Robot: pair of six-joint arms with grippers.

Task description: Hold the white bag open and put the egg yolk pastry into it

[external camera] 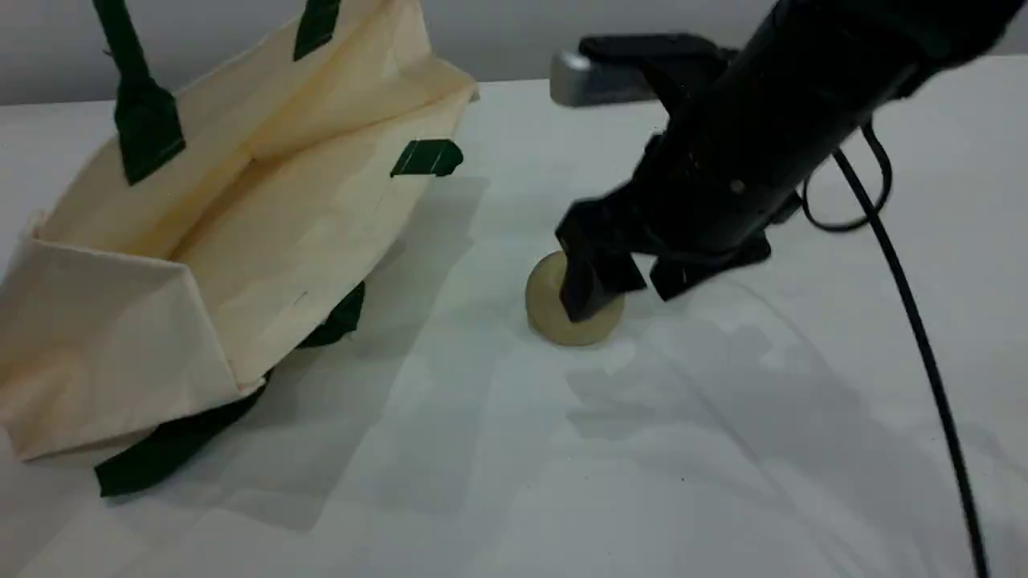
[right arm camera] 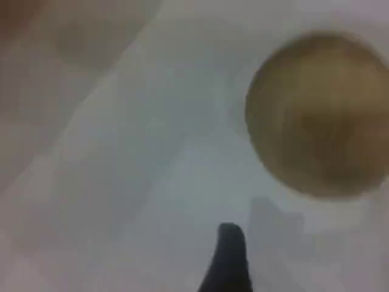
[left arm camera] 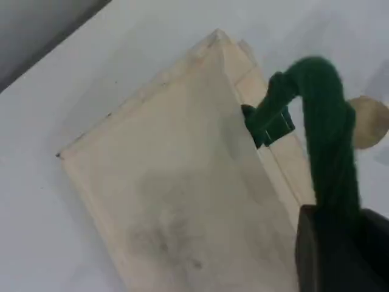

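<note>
White cloth covers the table (external camera: 498, 449), creased in places, with a pale grey wall seen behind it. On the scene view's left the white bag (external camera: 241, 233) is held up with its mouth open; its near handle (external camera: 185, 437) trails on the cloth beneath it, while the far handle (external camera: 132, 88) is pulled taut upward out of the picture.

In the left wrist view the left gripper (left arm camera: 340, 249) is seen at the bottom edge, its jaws clamped on the green rope handle (left arm camera: 325, 128), which rises straight out of the jaws and bends over to a dark tab (left arm camera: 267, 125) sewn to the bag's wall (left arm camera: 176, 201). The bag hangs directly beyond these jaws.

The right gripper (external camera: 622, 285) is a little above the cloth with its jaws spread wide and nothing gripped. The egg yolk pastry (external camera: 554, 309) lies on the table at the jaws, partly covered in the scene view by the left-hand fingertip (external camera: 590, 285); whether it is touched cannot be told. In the right wrist view the pastry (right arm camera: 319, 115) is seen blurred, ahead and to the right of 1 dark fingertip (right arm camera: 230, 258). The pastry is well apart from the bag
</note>
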